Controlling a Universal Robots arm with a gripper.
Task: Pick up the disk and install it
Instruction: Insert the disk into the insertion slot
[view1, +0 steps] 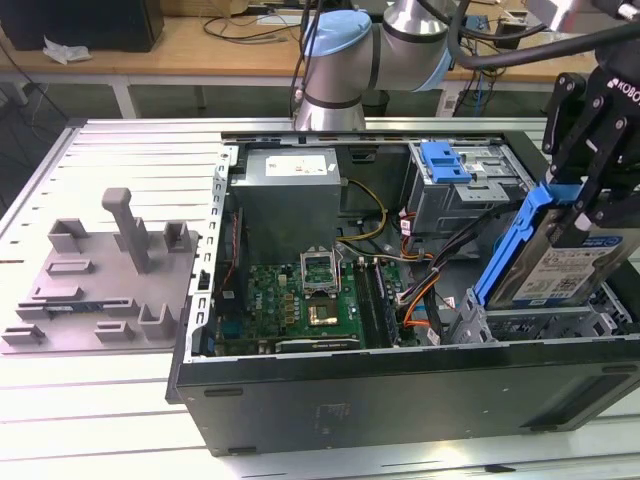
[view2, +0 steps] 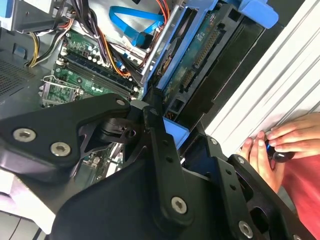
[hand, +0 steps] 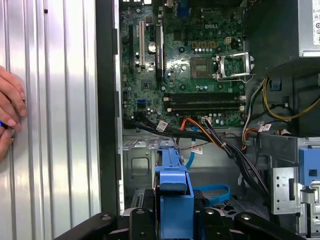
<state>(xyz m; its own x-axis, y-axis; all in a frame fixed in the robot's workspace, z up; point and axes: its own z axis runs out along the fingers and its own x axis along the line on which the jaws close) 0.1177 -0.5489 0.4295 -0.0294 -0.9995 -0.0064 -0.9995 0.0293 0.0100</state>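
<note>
- Currently the disk (view1: 572, 268) is off the surface, held tilted on edge with its label side facing the exterior camera, over the end of the open computer case (view1: 400, 392) at the exterior view's right.
- Blue carrier frame (view1: 510, 250) runs along the disk's edge; the frame's upper end sits between the gripper fingers.
- Gripper (view1: 578, 205) is clenched on the disk at that upper end, grasping it from above.
- In the second wrist view the disk's circuit-board underside and connector face the camera.
- Disk's lower end is down at the metal drive cage (view1: 530, 325) inside the case; cannot tell if it touches.
- Blue caddy (view1: 445, 162) sits in the bay further back in the case, apart from the disk.
- Motherboard (view1: 300, 300) lies on the case floor, with the grey power-supply box (view1: 290, 200) just behind it.
- Orange and black cables (hand: 200, 127) run between the motherboard and the drive area.
- Grey fixture (view1: 100, 280) lies on the ribbed metal surface (view1: 100, 420), at the exterior view's left, well apart from the disk.
- A person's hand (view2: 280, 145) rests on the surface just outside the case wall.
</note>
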